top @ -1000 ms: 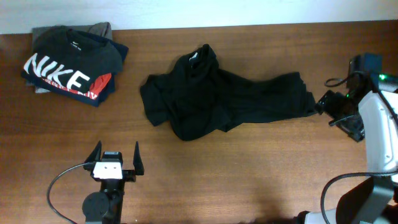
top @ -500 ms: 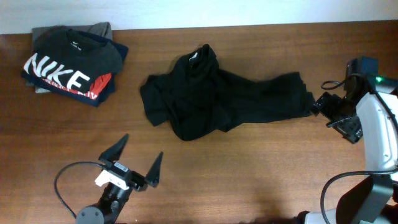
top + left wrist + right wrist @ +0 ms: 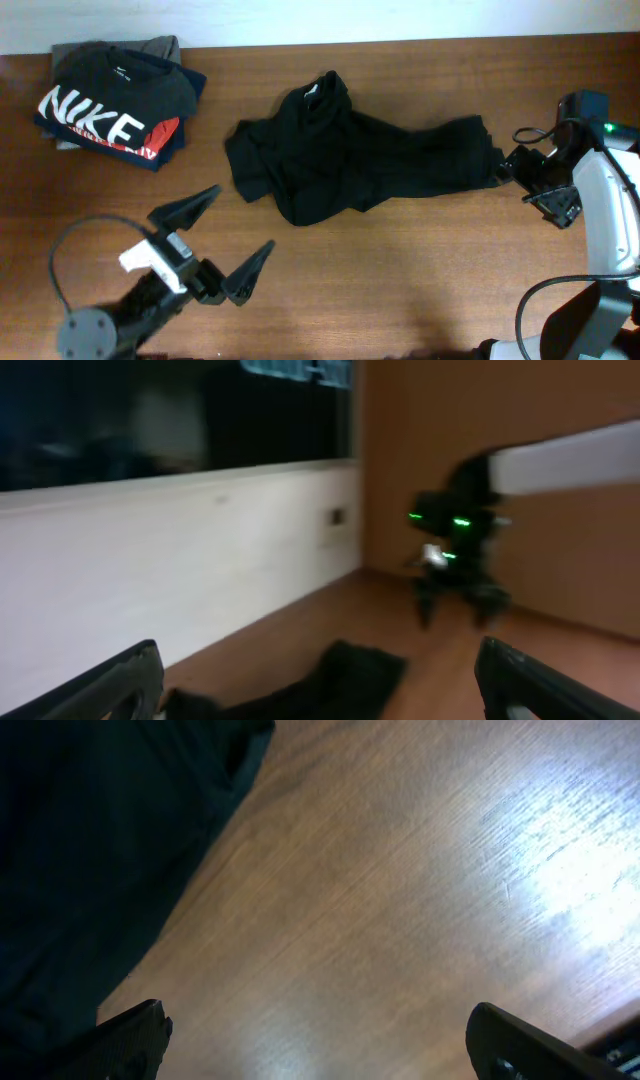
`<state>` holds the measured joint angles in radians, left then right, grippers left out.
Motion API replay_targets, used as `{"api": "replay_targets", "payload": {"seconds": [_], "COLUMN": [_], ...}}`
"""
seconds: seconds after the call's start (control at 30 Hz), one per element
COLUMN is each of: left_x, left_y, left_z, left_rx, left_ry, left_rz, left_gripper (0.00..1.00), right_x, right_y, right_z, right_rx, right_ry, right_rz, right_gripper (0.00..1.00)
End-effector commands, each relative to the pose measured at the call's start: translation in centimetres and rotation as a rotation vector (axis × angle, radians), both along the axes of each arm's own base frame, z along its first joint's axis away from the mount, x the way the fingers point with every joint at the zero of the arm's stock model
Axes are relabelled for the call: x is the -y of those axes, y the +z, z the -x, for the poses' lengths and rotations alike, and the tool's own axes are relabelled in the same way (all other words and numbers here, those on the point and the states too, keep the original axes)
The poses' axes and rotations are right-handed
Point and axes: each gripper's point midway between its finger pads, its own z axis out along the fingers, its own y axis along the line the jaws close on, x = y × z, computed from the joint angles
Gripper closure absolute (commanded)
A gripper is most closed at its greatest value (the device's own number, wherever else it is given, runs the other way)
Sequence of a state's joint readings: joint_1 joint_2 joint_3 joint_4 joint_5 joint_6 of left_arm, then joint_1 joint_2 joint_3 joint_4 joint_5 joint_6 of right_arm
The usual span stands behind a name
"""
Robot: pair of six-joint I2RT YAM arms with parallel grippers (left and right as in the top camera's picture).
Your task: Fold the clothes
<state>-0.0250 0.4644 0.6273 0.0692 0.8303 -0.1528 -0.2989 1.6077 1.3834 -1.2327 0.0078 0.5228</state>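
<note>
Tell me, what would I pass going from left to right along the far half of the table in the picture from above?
Pile of folded clothes with the NIKE T-shirt on top → crumpled black top → right gripper, open at the top's right edge.

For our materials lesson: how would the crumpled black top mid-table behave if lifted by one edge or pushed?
The black top lies rumpled in soft folds, so it is probably floppy and would hang limp when lifted. It looks thin, so likely light. Pushed along the wooden table, it would probably bunch up rather than slide whole.
</note>
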Motion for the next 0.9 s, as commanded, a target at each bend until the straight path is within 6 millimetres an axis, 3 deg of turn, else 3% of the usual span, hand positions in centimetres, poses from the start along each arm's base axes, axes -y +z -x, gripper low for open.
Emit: {"api": "replay_targets", "payload": {"seconds": [0.0, 0.17, 0.4, 0.47, 0.63, 0.7, 0.87], "left_x": [2.3, 2.6, 2.7, 3.5, 8.2, 9.2, 9.0], "left_y": [-0.5, -1.7, -6.7, -8.0, -12.2, -13.8, -18.2], "left_z": [1.1, -2.1, -6.1, -6.9, -7.1, -8.6, -12.7], "left_rx": [-0.051, -0.254, -0.54, -0.565, -0.608, -0.623, -0.788], "left_ry": [-0.22, -0.132, 0.214, 0.281, 0.197, 0.214, 0.42], "left_rz": [-0.036, -0.034, -0.372, -0.477, -0.627, -0.654, -0.575], "left_gripper": [0.01, 0.01, 0.01, 0.01, 0.01, 0.01, 0.01], "right_x": [-0.2, -0.2, -0.4, -0.5, -0.8, -0.8, -0.9], "right_y": [-0.2, -0.2, -0.2, -0.2, -0.2, -0.2, -0.2], "right_z": [0.3, 0.3, 0.1, -0.1, -0.1, -0.1, 0.0], "right_rx": [-0.012, -0.011, -0.001, 0.006, 0.01, 0.008, 0.005], "right_ry": [-0.008, -0.008, -0.006, -0.005, -0.002, -0.003, -0.002], "right_rz": [-0.014, -0.015, -0.03, -0.036, -0.053, -0.054, -0.055], "right_gripper": [0.01, 0.01, 0.01, 0.01, 0.01, 0.01, 0.01]}}
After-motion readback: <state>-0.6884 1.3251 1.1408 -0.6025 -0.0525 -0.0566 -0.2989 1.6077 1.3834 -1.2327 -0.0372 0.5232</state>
